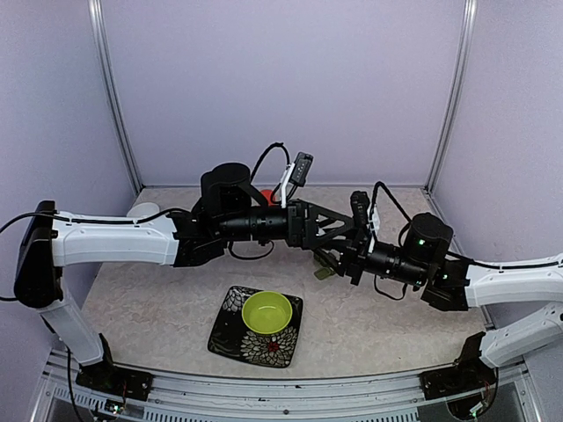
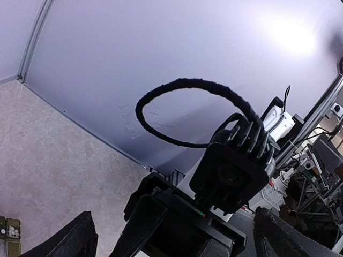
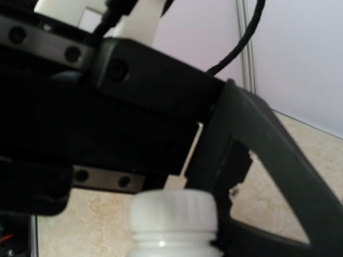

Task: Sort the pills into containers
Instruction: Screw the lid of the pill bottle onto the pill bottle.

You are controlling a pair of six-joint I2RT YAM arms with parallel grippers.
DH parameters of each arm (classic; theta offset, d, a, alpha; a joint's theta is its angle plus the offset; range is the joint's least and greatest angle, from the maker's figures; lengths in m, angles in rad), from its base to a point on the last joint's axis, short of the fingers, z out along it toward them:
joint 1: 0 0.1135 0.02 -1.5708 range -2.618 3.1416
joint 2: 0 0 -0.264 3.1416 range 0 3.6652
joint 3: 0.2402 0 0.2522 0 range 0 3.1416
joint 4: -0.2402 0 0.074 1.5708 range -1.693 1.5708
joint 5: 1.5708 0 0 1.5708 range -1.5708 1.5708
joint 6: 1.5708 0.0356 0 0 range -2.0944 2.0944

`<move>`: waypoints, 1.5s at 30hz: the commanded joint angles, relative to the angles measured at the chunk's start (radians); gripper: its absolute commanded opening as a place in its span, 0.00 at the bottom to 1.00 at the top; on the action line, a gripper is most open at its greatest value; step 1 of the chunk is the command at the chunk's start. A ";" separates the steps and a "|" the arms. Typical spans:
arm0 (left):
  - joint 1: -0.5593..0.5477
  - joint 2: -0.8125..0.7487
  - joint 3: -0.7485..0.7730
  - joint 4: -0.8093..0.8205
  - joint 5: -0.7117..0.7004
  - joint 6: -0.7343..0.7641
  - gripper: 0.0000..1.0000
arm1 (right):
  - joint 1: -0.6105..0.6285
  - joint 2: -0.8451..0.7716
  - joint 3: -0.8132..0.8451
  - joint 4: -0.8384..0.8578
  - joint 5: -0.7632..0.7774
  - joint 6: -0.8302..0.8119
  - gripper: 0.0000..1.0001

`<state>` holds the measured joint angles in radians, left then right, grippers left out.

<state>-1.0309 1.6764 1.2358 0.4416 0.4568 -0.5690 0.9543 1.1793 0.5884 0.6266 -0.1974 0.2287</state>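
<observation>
- The left tool [image 2: 179, 236] is wide open. Its two black fingers [image 2: 72, 241] are far apart and hold nothing.
- The wrist of the right arm shows between those fingers.
- The right tool [image 1: 339, 256] meets the left tool above the middle of the worktop [image 1: 158, 299].
- The right tool holds a bottle [image 3: 174, 217] with a white cap, up off the worktop. Only the cap and neck show. The tool's own fingers do not show in the right wrist view.
- The black body of the left tool hangs just above the cap.
- The dark green pillbox [image 1: 324, 273] lies on the worktop, right under the two tools.
- In the left wrist view, little white pills [image 2: 10, 232] sit in one box of it.
- A lime-green bowl [image 1: 266, 311] stands on a flowery plate [image 1: 230, 334] near the front, apart from the pillbox.
</observation>
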 commanded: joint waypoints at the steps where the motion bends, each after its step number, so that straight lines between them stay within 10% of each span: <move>1: -0.015 -0.038 0.041 -0.037 -0.059 0.013 0.99 | 0.009 -0.043 0.027 -0.032 0.047 -0.025 0.00; 45: 0.019 -0.085 0.023 -0.099 -0.087 -0.080 0.98 | 0.018 -0.056 0.060 -0.138 0.164 -0.170 0.00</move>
<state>-1.0103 1.6119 1.2240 0.3714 0.3725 -0.6106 0.9657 1.1786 0.6388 0.5774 -0.0906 0.1230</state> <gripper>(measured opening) 0.988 0.323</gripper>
